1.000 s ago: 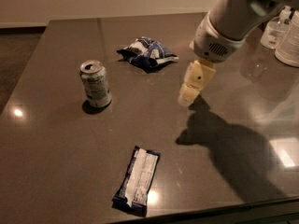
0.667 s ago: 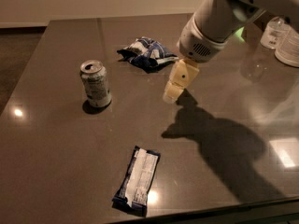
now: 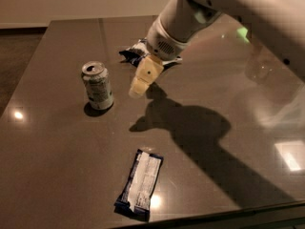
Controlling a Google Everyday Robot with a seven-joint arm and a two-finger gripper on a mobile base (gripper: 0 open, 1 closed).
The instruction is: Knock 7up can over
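Observation:
The 7up can (image 3: 97,85) stands upright on the dark table, left of centre, silver top with pull tab showing. My gripper (image 3: 139,86) hangs from the white arm coming in from the upper right. Its cream-coloured tip is just right of the can, about level with the can's upper half, a short gap away and not touching it.
A blue-and-white snack bag (image 3: 133,53) lies behind the gripper, partly hidden by the arm. A flat dark blue wrapper with a white panel (image 3: 140,184) lies near the table's front edge (image 3: 214,213). A clear container (image 3: 262,68) stands at the far right behind the arm.
The arm and gripper have moved left and a little toward the can, closing most of the gap. The can, bag and wrapper have not moved.

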